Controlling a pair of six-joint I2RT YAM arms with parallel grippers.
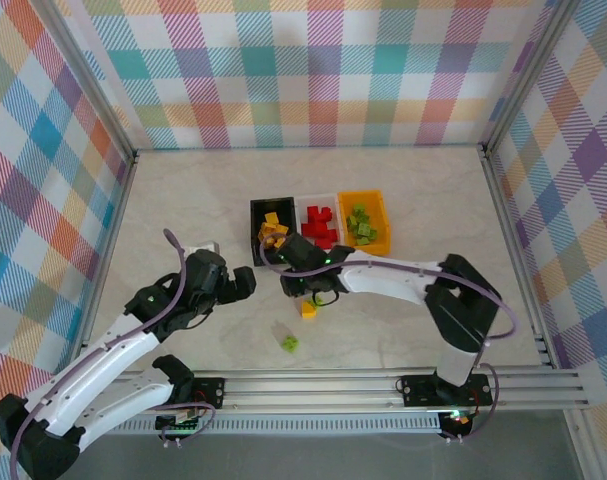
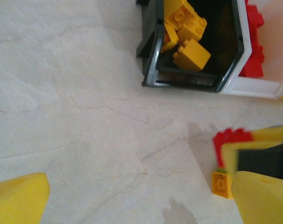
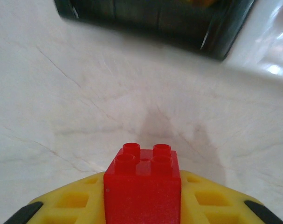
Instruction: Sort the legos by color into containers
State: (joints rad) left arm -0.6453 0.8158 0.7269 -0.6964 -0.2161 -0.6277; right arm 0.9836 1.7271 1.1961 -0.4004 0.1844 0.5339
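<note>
My right gripper (image 3: 142,193) is shut on a red lego (image 3: 142,184), studs facing forward, just above the table in front of the black container (image 3: 150,18). In the top view that gripper (image 1: 295,285) hangs below the black container (image 1: 255,228), which holds yellow legos (image 1: 273,222). The white container (image 1: 301,205) holds red legos (image 1: 319,225), and the orange-yellow container (image 1: 383,215) holds green legos (image 1: 361,225). A yellow lego (image 1: 308,310) and two green legos (image 1: 290,344) lie loose on the table. My left gripper (image 1: 245,282) is open over bare table, left of the right gripper.
In the left wrist view the black container (image 2: 150,65) and the white container (image 2: 253,86) sit at the top right, with the yellow lego (image 2: 220,183) beside my right finger. Plaid walls enclose the table; a metal rail (image 1: 383,385) runs along the near edge.
</note>
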